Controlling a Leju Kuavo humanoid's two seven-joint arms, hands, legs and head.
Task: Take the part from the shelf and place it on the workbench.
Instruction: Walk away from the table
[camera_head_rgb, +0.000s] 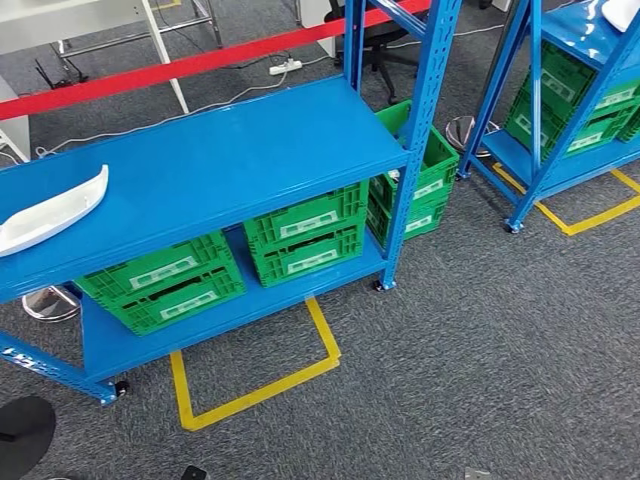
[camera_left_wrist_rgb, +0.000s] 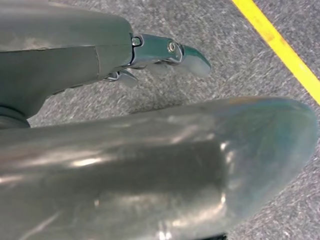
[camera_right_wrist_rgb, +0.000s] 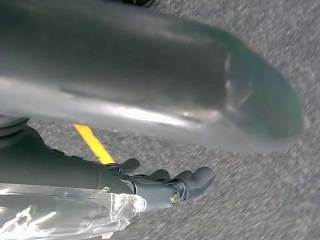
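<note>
White part (camera_head_rgb: 51, 211) on blue shelf (camera_head_rgb: 226, 160) top — green crates (camera_head_rgb: 306, 232) beneath.

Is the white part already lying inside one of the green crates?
No, the white part lies on the blue shelf top, above the green crates.

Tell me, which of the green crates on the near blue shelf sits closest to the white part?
The green crate stack at the left end of the lower shelf, almost under the white part lying on the top shelf board. The other stacks sit further right.

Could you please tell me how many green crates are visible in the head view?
5 stacks: two under the near shelf, one behind its post, two on the far rack; others may be hidden.
</note>
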